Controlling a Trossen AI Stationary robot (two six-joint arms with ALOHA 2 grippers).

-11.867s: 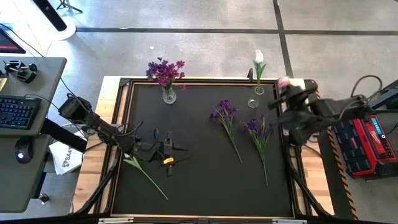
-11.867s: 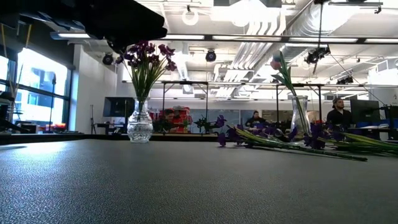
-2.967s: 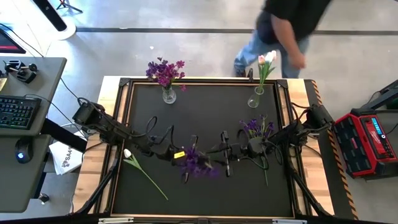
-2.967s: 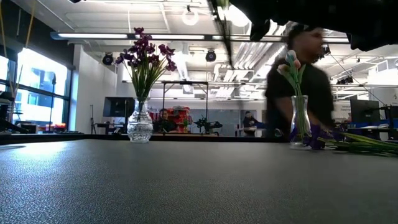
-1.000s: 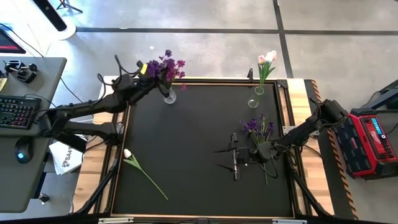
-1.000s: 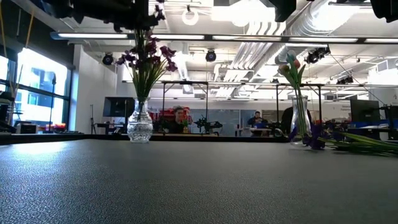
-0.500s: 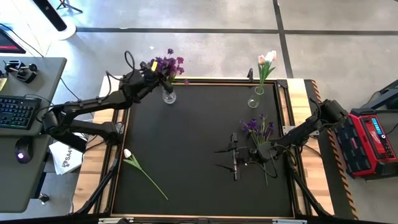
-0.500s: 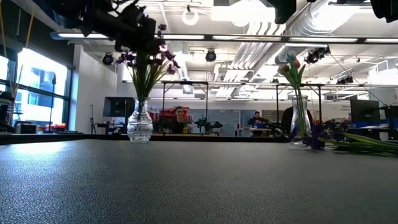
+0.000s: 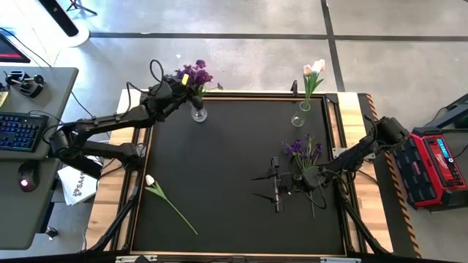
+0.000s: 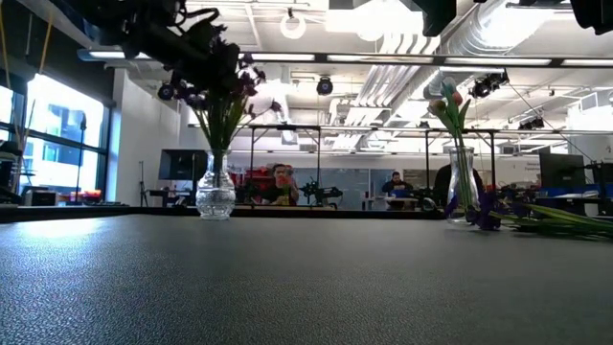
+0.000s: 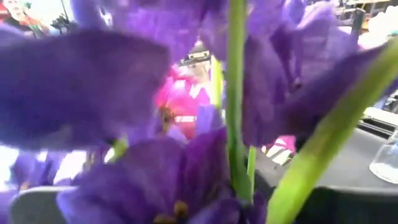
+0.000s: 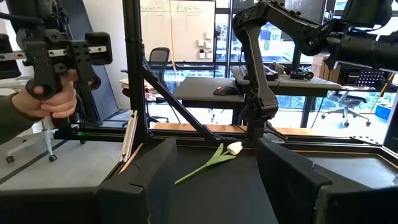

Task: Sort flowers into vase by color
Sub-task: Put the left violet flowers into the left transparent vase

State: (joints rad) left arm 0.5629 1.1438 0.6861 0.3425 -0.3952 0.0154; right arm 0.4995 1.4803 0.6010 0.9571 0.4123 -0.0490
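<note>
Since a second ago my left arm has pushed further over the back-left vase (image 9: 197,113), and its blooms now sit bunched under the left gripper (image 9: 184,82); its fingers are buried in purple petals, so I cannot tell whether they have let go of the stem. Black table mat (image 9: 219,190) otherwise unchanged. Right arm waits low at the right side, right gripper (image 9: 276,184) spread wide and empty, holding nothing, just beside the loose purple flower (image 9: 303,157). Progress, as I judge it: the purple bunch (image 9: 194,75) stands upright in the left vase, stems fanning up from the neck in the low view; pink and white tulips (image 9: 314,69) stand in the back-right vase (image 9: 297,119). The latest purple stem looks to be in or nearly in the left vase. Left to do: the loose purple flower on the right, lying with its long axis roughly front to back, blooms toward the rear; and a white tulip (image 9: 167,201) at front left, lying diagonally, head toward the left edge, stem running toward the front. So roughly two stems remain.
</note>
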